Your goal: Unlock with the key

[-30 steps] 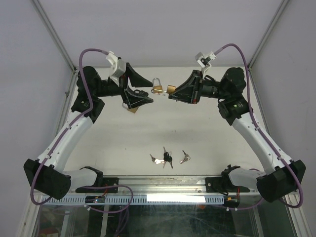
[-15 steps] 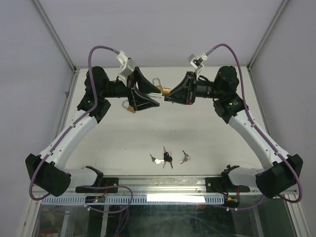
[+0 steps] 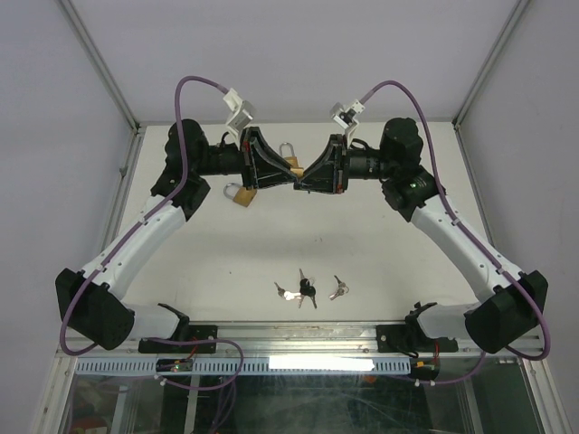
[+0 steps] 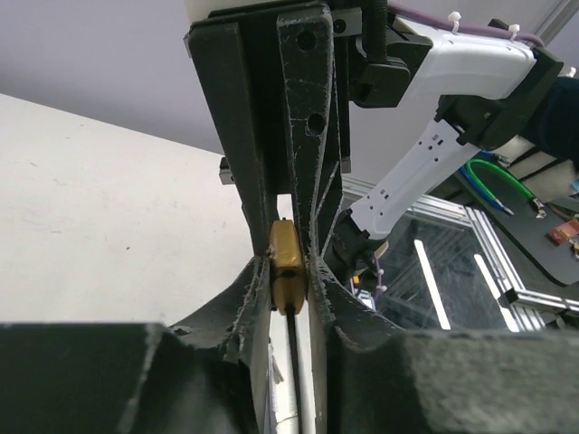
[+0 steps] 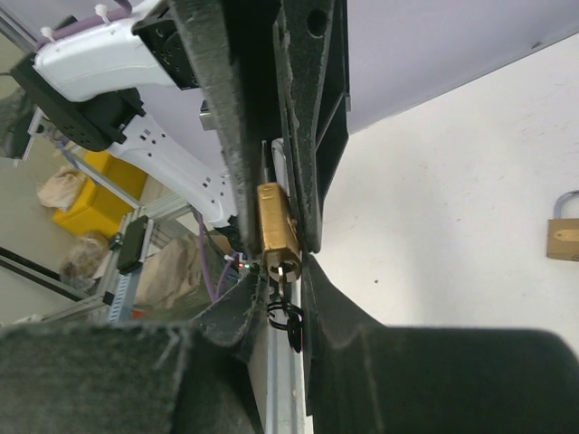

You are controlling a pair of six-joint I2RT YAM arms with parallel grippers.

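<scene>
padlock [image 3: 290, 163]: you have it raised above the table [image 3: 380, 253], between 2 grippers.
left gripper [image 4: 288, 294]: pinching the padlock.
right gripper [image 5: 280, 267]: pinching the same padlock, opposite.
keys [image 3: 308, 289]: on the table, close together.

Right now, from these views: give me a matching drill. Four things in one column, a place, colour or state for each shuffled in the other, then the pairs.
Things
1. held padlock
2. keys
3. padlock by left arm
4. wrist cables

Place, colour or state
A. purple
B. brass, resting on the table
C. gripped in the right pincer
D. silver and black, loose near the arm bases

Pairs: 1-C, 2-D, 3-B, 4-A
</scene>
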